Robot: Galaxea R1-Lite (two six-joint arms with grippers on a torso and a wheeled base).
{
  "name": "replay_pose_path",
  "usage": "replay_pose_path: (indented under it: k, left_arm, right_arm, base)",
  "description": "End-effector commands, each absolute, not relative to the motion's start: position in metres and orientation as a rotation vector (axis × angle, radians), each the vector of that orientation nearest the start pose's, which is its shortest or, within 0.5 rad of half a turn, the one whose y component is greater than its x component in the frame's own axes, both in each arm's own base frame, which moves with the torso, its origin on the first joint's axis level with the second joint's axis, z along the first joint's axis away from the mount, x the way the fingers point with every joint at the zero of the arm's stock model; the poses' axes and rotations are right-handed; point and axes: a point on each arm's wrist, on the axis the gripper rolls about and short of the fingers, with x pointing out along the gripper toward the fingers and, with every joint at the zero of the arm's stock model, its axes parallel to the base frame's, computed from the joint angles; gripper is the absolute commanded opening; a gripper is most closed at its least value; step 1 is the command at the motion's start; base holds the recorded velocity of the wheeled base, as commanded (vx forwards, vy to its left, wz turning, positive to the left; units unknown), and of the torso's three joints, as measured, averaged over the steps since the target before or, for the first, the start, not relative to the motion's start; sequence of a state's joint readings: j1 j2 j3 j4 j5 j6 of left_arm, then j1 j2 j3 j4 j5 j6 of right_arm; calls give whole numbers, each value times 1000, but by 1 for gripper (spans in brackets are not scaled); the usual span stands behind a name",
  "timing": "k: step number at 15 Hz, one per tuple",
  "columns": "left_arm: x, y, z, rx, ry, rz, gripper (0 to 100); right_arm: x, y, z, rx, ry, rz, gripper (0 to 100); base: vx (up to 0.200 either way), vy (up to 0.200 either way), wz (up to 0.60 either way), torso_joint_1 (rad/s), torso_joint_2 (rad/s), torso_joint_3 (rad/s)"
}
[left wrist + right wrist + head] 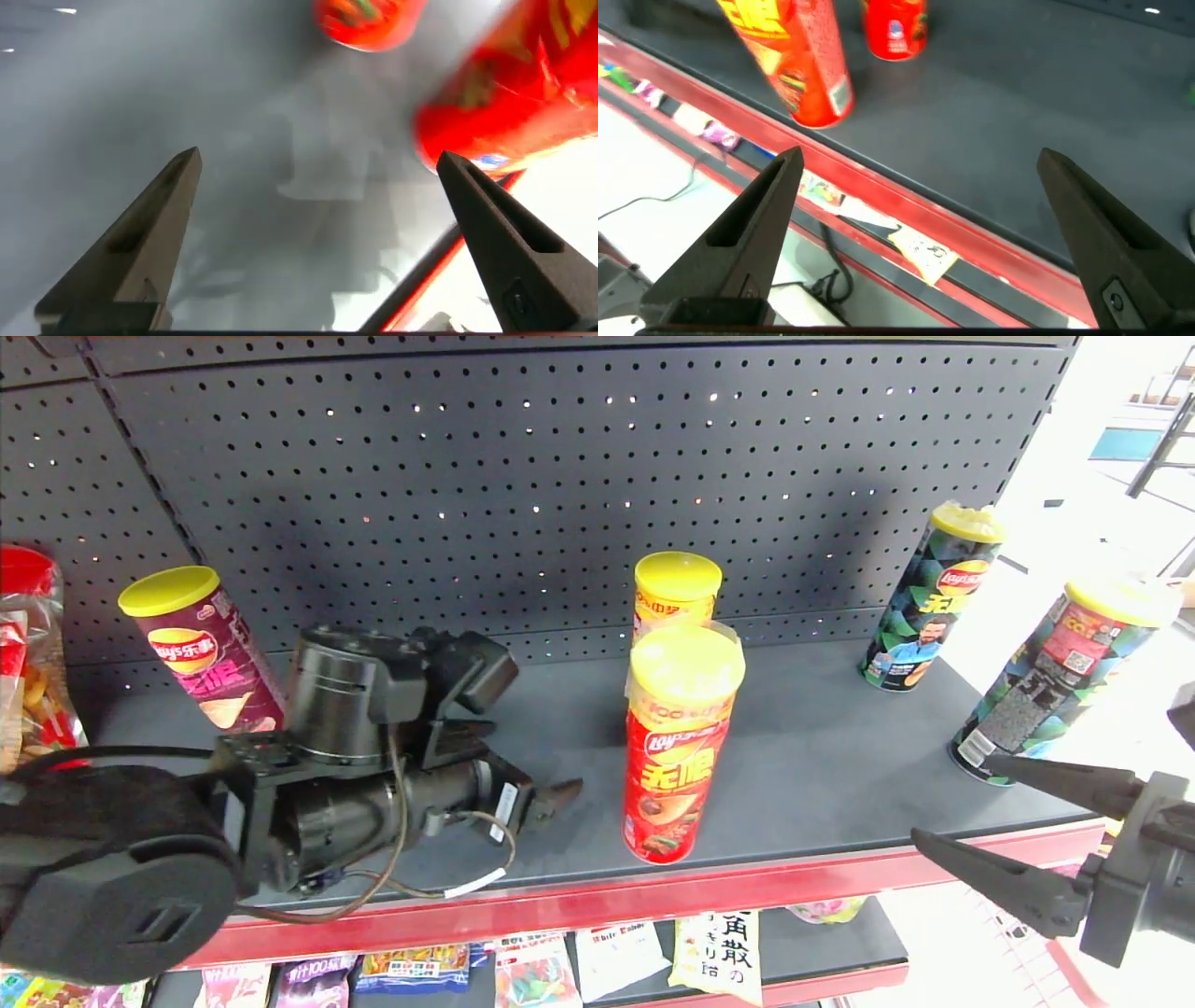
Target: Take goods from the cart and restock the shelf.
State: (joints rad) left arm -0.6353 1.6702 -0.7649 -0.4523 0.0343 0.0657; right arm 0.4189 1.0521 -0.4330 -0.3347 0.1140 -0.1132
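Note:
A red chips can point(680, 747) with a yellow lid stands near the front of the grey shelf point(822, 756), and a second red can point(674, 593) stands right behind it. My left gripper point(553, 797) moves low over the shelf just left of the front can, open and empty. In the left wrist view my left gripper point(318, 159) has its jaws spread, with the front red can point(523, 93) beside one finger. My right gripper point(954, 803) hangs open and empty off the shelf's front right corner. In the right wrist view my right gripper point(920, 154) is over the red shelf edge point(878, 187), with the front red can point(799, 56) farther off.
A maroon can point(201, 649) stands at the shelf's back left, and two dark patterned cans point(929, 602) point(1060, 677) stand at the right end. Snack bags point(28, 653) sit at the far left. Packets point(560, 966) fill the lower shelf. A pegboard wall point(560, 476) backs the shelf.

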Motion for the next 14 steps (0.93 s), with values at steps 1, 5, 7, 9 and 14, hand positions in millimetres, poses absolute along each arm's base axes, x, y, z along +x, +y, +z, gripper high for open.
replay_pose_path:
  k: [1, 5, 7, 9, 14]
  left_arm:
    - [186, -109, 197, 178, 305, -468, 100]
    - [120, -45, 193, 221, 318, -311, 100]
    - [105, -32, 195, 236, 357, -250, 100]
    - [105, -26, 195, 292, 347, -205, 100]
    - [105, -21, 191, 335, 357, -174, 100]
  right_arm:
    - [109, 50, 195, -154, 202, 492, 100]
    - [79, 30, 197, -185, 253, 367, 100]
    - [69, 22, 200, -172, 265, 321, 100]
    - [65, 17, 200, -163, 260, 261, 100]
    - [58, 10, 194, -159, 252, 179, 100]
  base:
    - [0, 0, 0, 0, 0, 0]
    - [0, 0, 0, 0, 0, 0]
    - [0, 0, 0, 0, 0, 0]
    - [0, 0, 0, 0, 0, 0]
    - [-80, 0, 0, 3, 1, 3]
